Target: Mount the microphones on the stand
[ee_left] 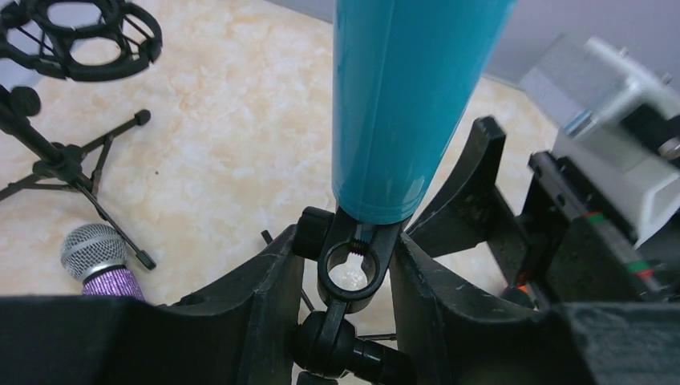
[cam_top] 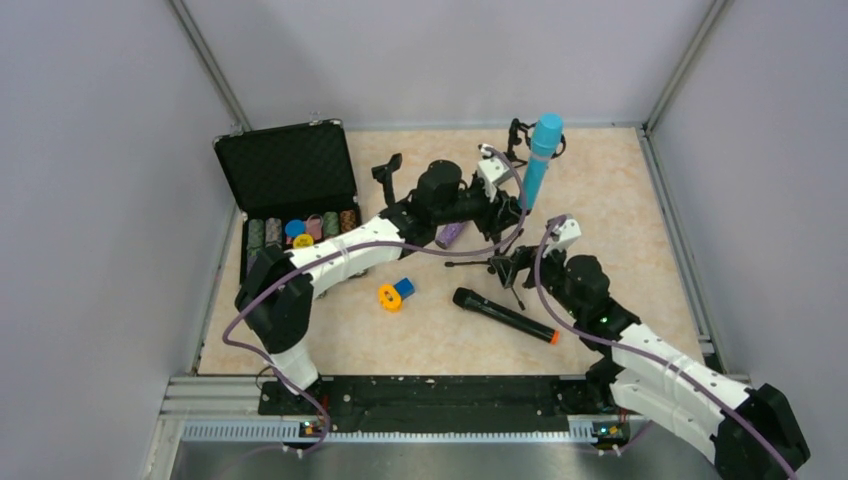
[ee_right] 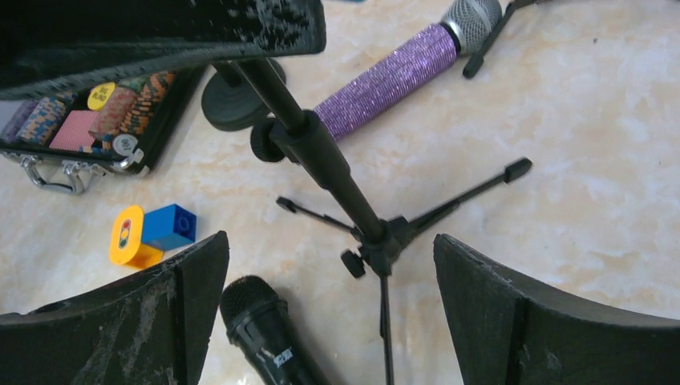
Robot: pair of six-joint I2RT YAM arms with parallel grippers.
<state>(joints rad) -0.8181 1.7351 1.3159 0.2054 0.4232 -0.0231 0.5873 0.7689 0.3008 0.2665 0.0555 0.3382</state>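
The light-blue microphone (cam_top: 541, 160) (ee_left: 409, 104) stands nearly upright, its lower end seated in the stand's black clip (ee_left: 353, 269). My left gripper (cam_top: 508, 210) (ee_left: 345, 257) is shut on that clip, a finger against each side. The stand's pole runs down to a tripod hub (ee_right: 385, 241) (cam_top: 503, 266). My right gripper (cam_top: 512, 270) (ee_right: 329, 241) hangs open over the tripod, holding nothing. The glittery purple microphone (cam_top: 450, 235) (ee_right: 385, 80) lies on the table behind the stand. The black microphone (cam_top: 505, 315) (ee_right: 257, 321) with an orange end lies in front.
An open black case (cam_top: 290, 170) with poker chips (ee_right: 80, 112) sits at the left. A small orange-and-blue block (cam_top: 396, 293) (ee_right: 148, 233) lies mid-table. A second tripod stand with a shock mount (ee_left: 76, 36) (cam_top: 516, 135) stands at the back. Walls enclose the table.
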